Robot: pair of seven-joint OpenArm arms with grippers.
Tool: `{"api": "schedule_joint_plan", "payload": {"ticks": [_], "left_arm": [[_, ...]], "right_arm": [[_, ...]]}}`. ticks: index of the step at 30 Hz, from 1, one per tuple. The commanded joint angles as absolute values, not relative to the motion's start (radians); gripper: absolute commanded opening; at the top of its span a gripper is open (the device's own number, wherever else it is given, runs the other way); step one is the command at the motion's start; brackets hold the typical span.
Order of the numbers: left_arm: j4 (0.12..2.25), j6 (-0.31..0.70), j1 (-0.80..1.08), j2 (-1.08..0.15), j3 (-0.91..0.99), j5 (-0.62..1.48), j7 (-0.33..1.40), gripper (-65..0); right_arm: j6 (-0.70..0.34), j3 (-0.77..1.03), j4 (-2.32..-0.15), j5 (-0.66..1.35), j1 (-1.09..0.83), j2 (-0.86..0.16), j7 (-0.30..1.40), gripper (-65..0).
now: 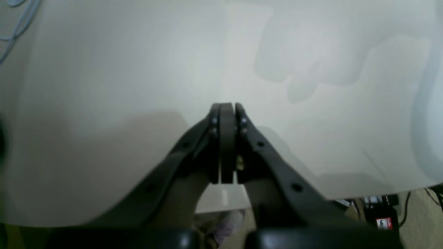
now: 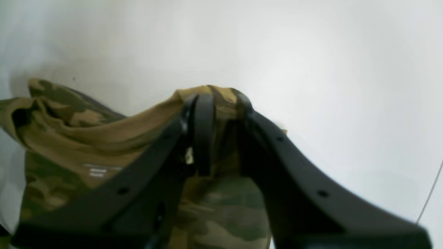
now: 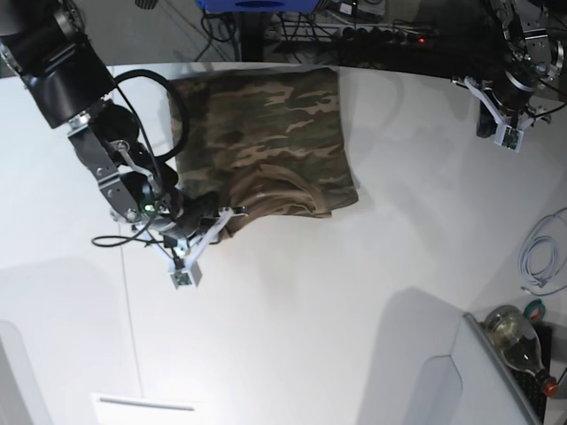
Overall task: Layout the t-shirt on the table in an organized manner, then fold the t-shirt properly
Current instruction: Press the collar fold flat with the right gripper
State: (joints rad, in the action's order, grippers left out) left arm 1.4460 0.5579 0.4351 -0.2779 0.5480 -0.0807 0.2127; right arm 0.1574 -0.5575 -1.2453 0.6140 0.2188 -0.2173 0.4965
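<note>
You have the white counter (image 3: 372, 266) filling most of the base view, far bigger than anything on it, with a thin dark seam down its left part. It looks smooth, so expect cloth to slide over it rather than catch.

The t-shirt (image 3: 266, 133) lies in the upper middle of that view, its top edge at the counter's far rim. It is partly doubled over: the upper part is fairly flat, while the lower edge is bunched into ridges and folds. Judge it as light, limp fabric that will sag and drag. It holds no shape of its own, so one pinch lifts only a peak and the rest trails behind. Nothing about it is fragile. Take hold at edges and corners, such as a hem corner or shoulder seam, and pinch one layer where you can tell the layers apart.

The right pincer (image 3: 205, 223) sits at the shirt's lower left corner. In the right wrist view its jaws stand narrowly apart with a raised fold of camouflage cloth (image 2: 221, 95) between them; it appears to be closing on that fold, though blur hides the contact itself.

The left pincer (image 1: 226, 107) hangs over bare counter in the upper right of the base view, well apart from the shirt, its jaws pressed together on nothing.
</note>
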Motion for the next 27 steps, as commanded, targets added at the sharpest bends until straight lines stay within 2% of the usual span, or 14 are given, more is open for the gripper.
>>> {"api": "schedule_joint_plan", "payload": {"ticks": [1, 6, 10, 15, 19, 20, 25, 27], "left_arm": [[1.46, 0.556, 0.437, -0.294, 0.552, -0.073, 0.194, -65.0], [1.46, 0.556, 0.437, -0.294, 0.552, -0.073, 0.194, -65.0], [1.46, 0.556, 0.437, -0.294, 0.552, -0.073, 0.194, -65.0], [1.46, 0.556, 0.437, -0.294, 0.552, -0.073, 0.196, -65.0], [1.46, 0.556, 0.432, -0.294, 0.552, -0.073, 0.196, -65.0], [1.46, 0.556, 0.43, -0.294, 0.552, -0.073, 0.197, -65.0], [1.46, 0.556, 0.43, -0.294, 0.552, -0.073, 0.199, -65.0], [1.46, 0.556, 0.43, -0.294, 0.552, -0.073, 0.199, -65.0]], "right_arm": [[0.154, -0.552, -1.267, 0.618, 0.232, -0.217, 0.478, -51.5], [0.154, -0.549, -1.264, 0.618, 0.231, -0.217, 0.478, -64.8], [0.157, -0.515, -1.296, 0.615, 0.203, -0.216, 0.475, -64.5], [0.157, -0.36, -1.415, 0.613, 0.127, -0.189, 0.475, -64.2], [0.157, -0.344, -1.434, 0.618, 0.119, -0.186, 0.476, -62.6], [0.157, -0.346, -1.432, 0.618, 0.128, -0.182, 0.479, -58.5], [0.154, -0.349, -1.34, 0.616, 0.168, -0.15, 0.481, -21.2], [0.153, -0.36, -1.291, 0.616, 0.189, -0.145, 0.481, -15.8]]}}
